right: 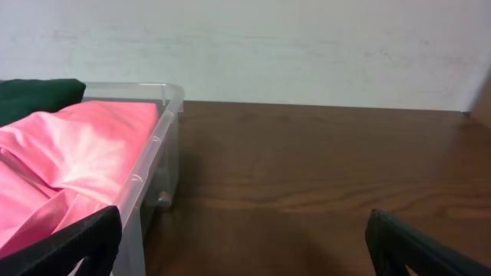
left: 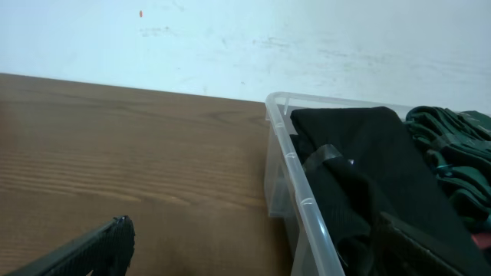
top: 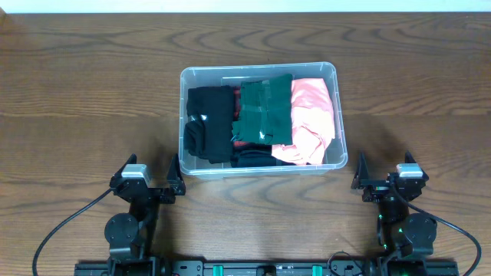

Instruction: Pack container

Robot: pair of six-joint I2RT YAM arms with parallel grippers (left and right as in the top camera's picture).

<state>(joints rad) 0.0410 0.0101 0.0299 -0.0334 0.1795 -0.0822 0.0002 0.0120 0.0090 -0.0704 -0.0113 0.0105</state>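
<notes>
Where the wooden table (top: 77, 92) fills the frame, the clear container (top: 259, 67) sits at centre, packed with what look like clothes: black garment (top: 209, 123) left, green garment (top: 265, 111) middle, pink garment (top: 313, 115) right. Below it, left gripper (top: 151, 170) and right gripper (top: 383, 172) gape wide, holding nothing.

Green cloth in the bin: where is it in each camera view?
Overhead: green cloth in the middle of the container, between black cloth and pink cloth.
Left wrist: far right edge, beyond the black cloth.
Right wrist: upper left corner, behind the pink cloth.
Shared landmark: the container's clear rim.
</notes>
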